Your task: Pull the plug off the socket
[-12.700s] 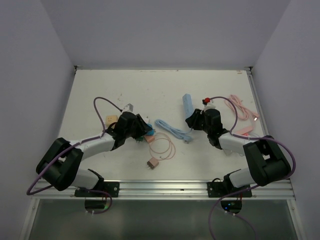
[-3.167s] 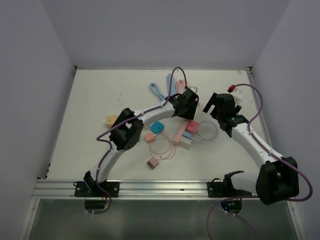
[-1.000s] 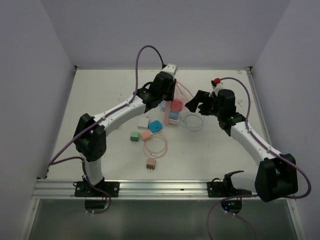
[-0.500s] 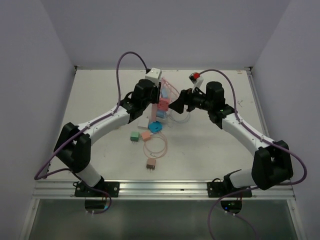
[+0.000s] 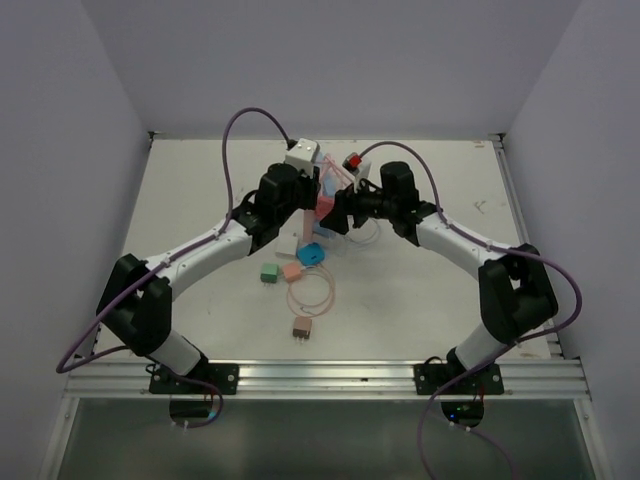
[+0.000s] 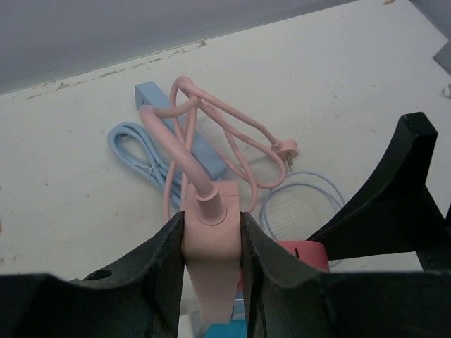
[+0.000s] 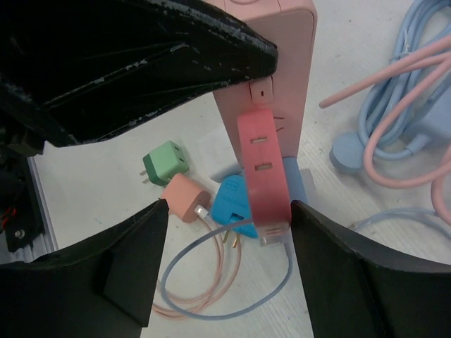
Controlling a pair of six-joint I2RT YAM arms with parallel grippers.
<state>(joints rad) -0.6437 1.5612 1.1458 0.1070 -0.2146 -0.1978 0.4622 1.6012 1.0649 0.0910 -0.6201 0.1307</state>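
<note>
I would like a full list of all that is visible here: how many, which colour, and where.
pink power strip: 1, pink, upright between the left fingers
red plug: 1, red, on the strip's face
pink cord: 1, pink, looped beyond the strip's top
blue power strip: 1, light blue, flat on the table
blue cable: 1, light blue, beside the blue strip
small adapters: 5; green, peach, blue, white, brown; on the table
left fingers: 2, black, shut on the strip
right fingers: 2, black, open, either side of the plug
</note>
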